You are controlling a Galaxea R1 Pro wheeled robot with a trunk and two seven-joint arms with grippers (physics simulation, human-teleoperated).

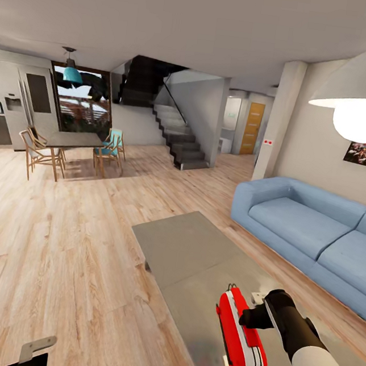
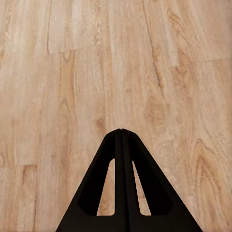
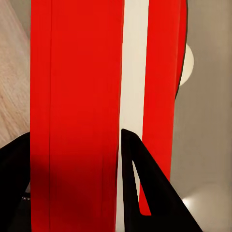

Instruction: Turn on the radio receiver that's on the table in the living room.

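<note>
With the right gripper clamped across the radio receiver above the table and the left gripper closed idle, steady it and press its switch gently.

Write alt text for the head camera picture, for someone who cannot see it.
The robot's right gripper meets a red radio above a grey table in an open living room. A blue sofa stands to the right; a dining table with chairs and stairs lie beyond on the wood floor.
</note>
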